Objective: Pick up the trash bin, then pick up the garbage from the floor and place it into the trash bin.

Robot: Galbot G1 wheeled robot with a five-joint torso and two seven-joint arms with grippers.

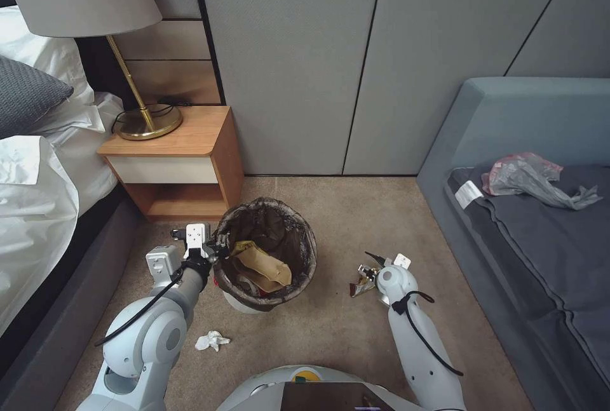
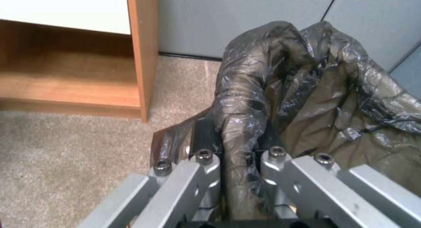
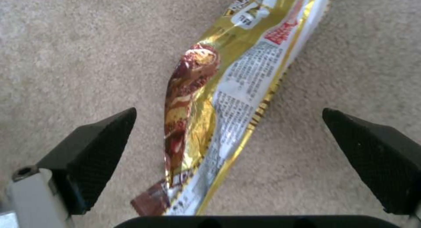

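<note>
Two grippers busy: left gripper (image 1: 213,251) clenched on the trash bin (image 1: 265,252) rim beside the nightstand (image 1: 184,163). Right gripper (image 3: 228,136) fingers spread over the gold wrapper (image 3: 219,100) on the carpet (image 3: 65,40); centre them, drop straight, then pinch.

Gold-and-white wrapper (image 3: 219,100) — beige carpet (image 3: 65,50)

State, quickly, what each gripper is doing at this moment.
Left gripper: shut on the trash bin, pinching its lined rim.
Right gripper: open, holding nothing, fingers either side of the gold wrapper on the carpet.
</note>
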